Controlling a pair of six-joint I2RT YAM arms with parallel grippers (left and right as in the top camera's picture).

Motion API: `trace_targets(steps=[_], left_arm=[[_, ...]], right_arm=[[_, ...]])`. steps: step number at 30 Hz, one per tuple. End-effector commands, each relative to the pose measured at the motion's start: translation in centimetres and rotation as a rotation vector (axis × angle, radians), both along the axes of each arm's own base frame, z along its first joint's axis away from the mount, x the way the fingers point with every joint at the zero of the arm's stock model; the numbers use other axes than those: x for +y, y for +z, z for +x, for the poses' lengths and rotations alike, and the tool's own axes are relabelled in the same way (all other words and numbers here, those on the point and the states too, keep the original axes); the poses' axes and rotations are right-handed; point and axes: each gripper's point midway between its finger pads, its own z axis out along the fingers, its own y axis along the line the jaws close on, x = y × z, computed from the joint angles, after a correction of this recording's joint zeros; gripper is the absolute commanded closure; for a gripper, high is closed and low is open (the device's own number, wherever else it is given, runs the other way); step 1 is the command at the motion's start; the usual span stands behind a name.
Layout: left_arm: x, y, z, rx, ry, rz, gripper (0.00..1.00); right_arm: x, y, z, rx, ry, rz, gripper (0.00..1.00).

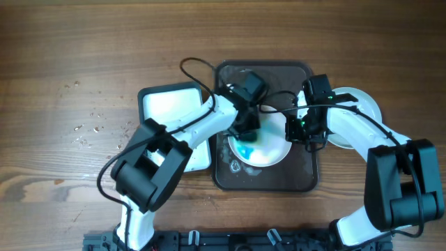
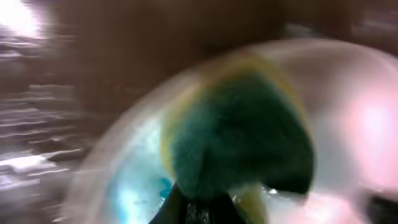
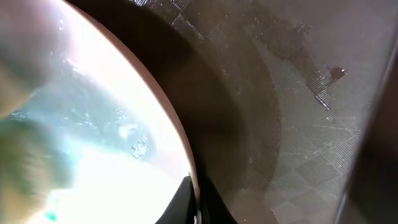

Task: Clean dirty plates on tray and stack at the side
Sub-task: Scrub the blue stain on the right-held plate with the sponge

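Observation:
A white plate with blue smears lies in the dark brown tray. My left gripper is shut on a green sponge and presses it on the plate. My right gripper is shut on the plate's right rim; the plate's wet blue-streaked face fills the left of the right wrist view. A plain white plate lies on the wood tabletop to the right of the tray, partly hidden by my right arm. A third plate is not in view.
A dark-rimmed basin with a white bottom stands left of the tray, under my left arm. Suds and water lie on the tray floor. Small white specks dot the tabletop at the left.

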Motion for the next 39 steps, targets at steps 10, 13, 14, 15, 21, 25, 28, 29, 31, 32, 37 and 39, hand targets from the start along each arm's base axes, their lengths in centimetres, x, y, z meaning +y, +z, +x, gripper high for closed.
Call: trace_targets(steps=[10,13,14,15,21,25,28,29,31,32,37,39], left_arm=[[-0.8,-2.4,-1.7,0.085,-0.177,-0.093,0.96],[-5.6,-1.2,-3.5,0.124,-0.263,-0.299,0.96],[-6.9,-1.0,-4.3,0.131,-0.294,-0.338,0.96],[-7.5,-1.3,-4.9,0.139,-0.307,-0.342,0.96],[-8.0,-2.0,-7.7,0.205,-0.349,-0.313,0.96],[-6.0,-2.5,-8.9,0.276,-0.33,-0.241,0.96],[-2.0,-3.8,-8.0,0.262,-0.272,-0.053,0.96],[-0.6,-4.1,-7.4,0.241,-0.255,0.016,0.96],[4.1,-4.6,-5.0,0.15,-0.205,0.244,0.96],[6.0,-4.5,-4.0,0.11,-0.191,0.332,0.96],[11.6,-3.3,-0.6,-0.024,-0.14,0.598,0.96],[12.7,-2.9,0.2,-0.048,-0.124,0.639,0.96]], right_arm=[[-1.1,-0.9,0.0,0.014,-0.024,-0.065,0.96],[-1.1,-0.9,0.0,0.014,-0.024,-0.065,0.96],[-1.1,-0.9,0.0,0.015,-0.025,-0.064,0.96],[-1.1,-0.9,0.0,0.016,-0.025,-0.062,0.95],[-1.1,-0.9,-0.2,0.022,-0.024,-0.063,0.96],[-1.1,-0.9,-0.2,0.022,-0.024,-0.062,0.96],[-1.1,-0.9,-0.2,0.023,-0.024,-0.061,0.96],[-1.0,-0.9,-0.2,0.024,-0.024,-0.059,0.96],[-1.0,-0.9,-0.2,0.024,-0.025,-0.059,0.95],[-1.0,-0.9,-0.2,0.024,-0.025,-0.059,0.96],[-1.0,-0.9,-0.2,0.023,-0.024,-0.059,0.96],[-1.0,-0.9,-0.2,0.023,-0.024,-0.059,0.96]])
